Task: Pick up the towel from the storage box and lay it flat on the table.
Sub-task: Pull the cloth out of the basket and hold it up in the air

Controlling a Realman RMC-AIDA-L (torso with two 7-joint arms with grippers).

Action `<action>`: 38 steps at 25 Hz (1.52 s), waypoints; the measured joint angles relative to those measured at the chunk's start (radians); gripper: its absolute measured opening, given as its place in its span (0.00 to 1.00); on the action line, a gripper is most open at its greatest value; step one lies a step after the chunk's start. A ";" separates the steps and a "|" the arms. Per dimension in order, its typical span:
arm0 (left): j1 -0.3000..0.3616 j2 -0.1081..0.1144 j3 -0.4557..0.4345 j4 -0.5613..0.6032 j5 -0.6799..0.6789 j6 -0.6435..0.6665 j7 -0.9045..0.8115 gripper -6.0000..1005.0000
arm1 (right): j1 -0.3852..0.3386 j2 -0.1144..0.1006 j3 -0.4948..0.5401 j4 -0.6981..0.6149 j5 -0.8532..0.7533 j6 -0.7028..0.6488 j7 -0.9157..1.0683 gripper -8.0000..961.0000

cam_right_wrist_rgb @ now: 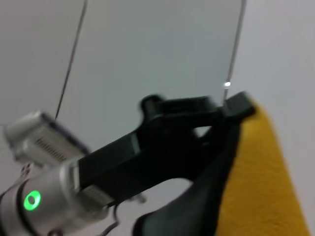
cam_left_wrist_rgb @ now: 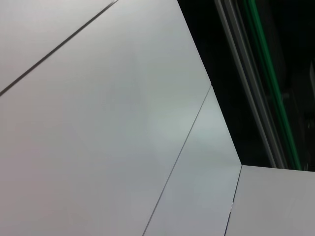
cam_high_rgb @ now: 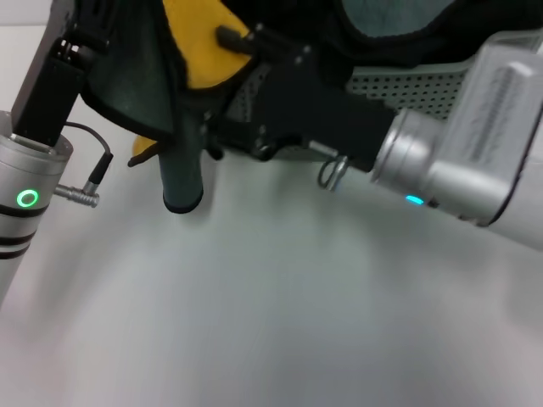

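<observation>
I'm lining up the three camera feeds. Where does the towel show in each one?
Head view: the towel hangs at the top left, yellow side showing, between the left pincer and the right pincer.
Left wrist view: not in it; only pale panels and a dark frame.
Right wrist view: yellow and dark cloth fills the lower right.
Shared landmark: the left arm's green ring light, seen in the head and right wrist views.

The towel [cam_high_rgb: 191, 51] ran off the head view's top edge, so its full extent could not be told. It and the right arm hid most of the box [cam_high_rgb: 416, 89]. The left gripper [cam_right_wrist_rgb: 231, 110] was blurred, its fingertips buried in cloth. The right gripper was open.
</observation>
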 joint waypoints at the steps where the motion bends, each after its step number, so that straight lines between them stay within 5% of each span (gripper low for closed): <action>1: 0.001 0.000 0.000 0.000 -0.002 0.000 0.000 0.03 | -0.004 0.000 -0.015 -0.016 0.000 -0.025 -0.027 0.78; 7: 0.006 0.000 0.000 0.001 -0.006 0.000 0.000 0.03 | -0.054 0.000 -0.059 -0.099 0.000 -0.107 -0.132 0.78; 23: 0.006 0.000 0.000 0.000 0.000 0.001 0.000 0.03 | -0.094 0.000 -0.013 -0.140 0.002 -0.096 -0.143 0.78; 38: 0.007 0.000 0.000 0.000 -0.001 0.000 0.000 0.04 | -0.213 0.000 0.019 -0.213 0.002 -0.070 -0.203 0.78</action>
